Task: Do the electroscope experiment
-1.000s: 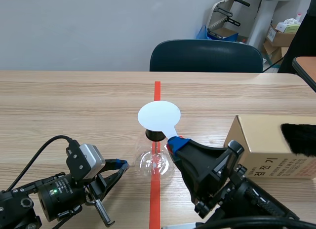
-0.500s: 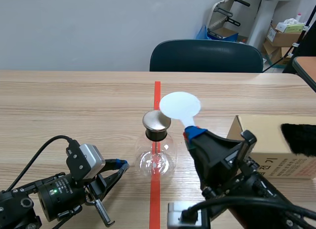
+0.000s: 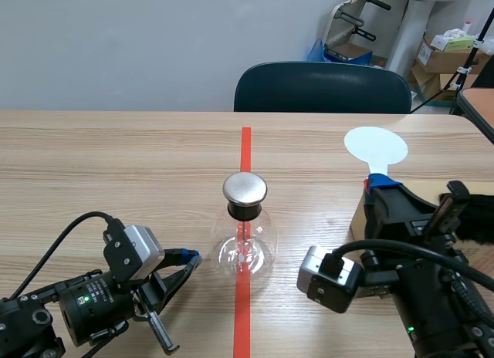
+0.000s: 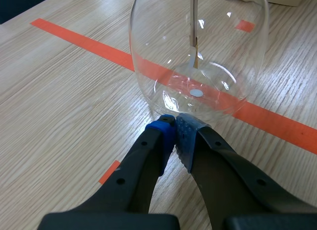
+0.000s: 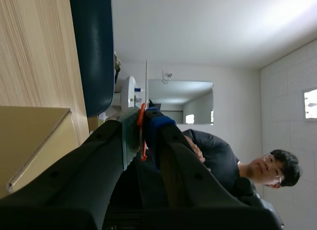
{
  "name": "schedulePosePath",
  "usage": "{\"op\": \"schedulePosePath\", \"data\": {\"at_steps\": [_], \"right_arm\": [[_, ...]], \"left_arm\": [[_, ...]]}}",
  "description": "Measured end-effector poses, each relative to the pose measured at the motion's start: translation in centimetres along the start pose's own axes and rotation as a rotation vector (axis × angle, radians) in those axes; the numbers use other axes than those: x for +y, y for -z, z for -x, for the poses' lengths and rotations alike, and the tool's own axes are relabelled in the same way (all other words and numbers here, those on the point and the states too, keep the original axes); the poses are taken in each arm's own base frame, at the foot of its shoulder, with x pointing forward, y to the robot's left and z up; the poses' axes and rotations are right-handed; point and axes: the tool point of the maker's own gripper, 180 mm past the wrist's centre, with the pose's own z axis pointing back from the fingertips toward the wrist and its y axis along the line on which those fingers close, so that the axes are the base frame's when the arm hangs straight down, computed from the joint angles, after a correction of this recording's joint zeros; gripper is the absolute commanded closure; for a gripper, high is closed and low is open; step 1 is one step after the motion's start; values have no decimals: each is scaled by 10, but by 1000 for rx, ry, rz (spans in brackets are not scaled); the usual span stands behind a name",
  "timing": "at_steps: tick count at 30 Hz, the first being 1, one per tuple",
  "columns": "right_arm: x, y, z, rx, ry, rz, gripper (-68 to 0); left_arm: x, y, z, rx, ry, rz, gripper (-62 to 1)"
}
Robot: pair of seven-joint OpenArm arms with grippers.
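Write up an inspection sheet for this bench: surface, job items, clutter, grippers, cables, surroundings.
Surface: wooden table, orange-red tape marks.
Job's things: glass electroscope upright on the tape line; white disc paddle held up.
Clutter: cardboard box by the right arm.
Grippers: left gripper shut, tips at the electroscope's base; right gripper shut on the white disc paddle's stem.
Cables: black cable loops from left arm.
Surroundings: dark chair, stacked boxes, a person.

Left jaws together, right jaws clamped
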Motion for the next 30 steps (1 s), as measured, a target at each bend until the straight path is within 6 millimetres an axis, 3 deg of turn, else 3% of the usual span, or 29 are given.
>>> {"op": "schedulePosePath", "data": {"at_steps": [8, 22, 30], "right_arm": [[0, 0, -6, -32, 0, 0, -11], [0, -19, -80, -462, -2, 0, -11], [0, -32, -102, -602, -4, -1, -11]], "left_arm": [[0, 0, 0, 0, 0, 0, -40], [0, 0, 0, 0, 0, 0, -40], [0, 0, 0, 0, 0, 0, -41]]}}
